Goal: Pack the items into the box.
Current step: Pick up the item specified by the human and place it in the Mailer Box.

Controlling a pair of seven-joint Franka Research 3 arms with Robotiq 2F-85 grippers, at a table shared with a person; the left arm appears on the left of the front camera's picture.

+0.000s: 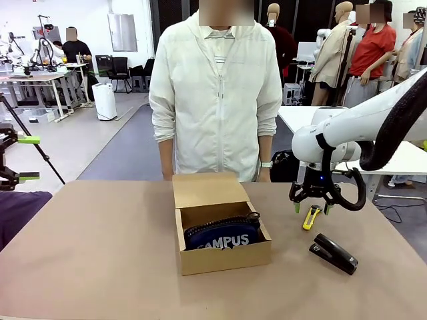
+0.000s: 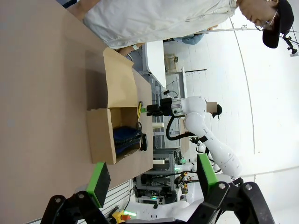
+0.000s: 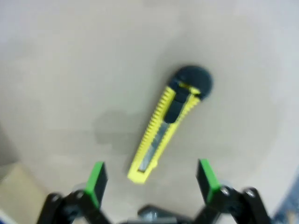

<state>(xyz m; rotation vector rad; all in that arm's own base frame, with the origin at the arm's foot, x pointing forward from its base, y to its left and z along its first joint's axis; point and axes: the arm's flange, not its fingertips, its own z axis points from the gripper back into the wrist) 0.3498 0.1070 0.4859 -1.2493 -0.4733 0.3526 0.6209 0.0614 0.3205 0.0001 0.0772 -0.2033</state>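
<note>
Right gripper spread wide above utility knife; pouch in box; left gripper released.

A small brown cardboard box sits on the table before me, its flap lid open and tipped back. Inside lies a navy zip pouch lettered "CAMPUS" in white. A yellow-and-black utility knife lies flat to the box's right, apart from it.
</note>
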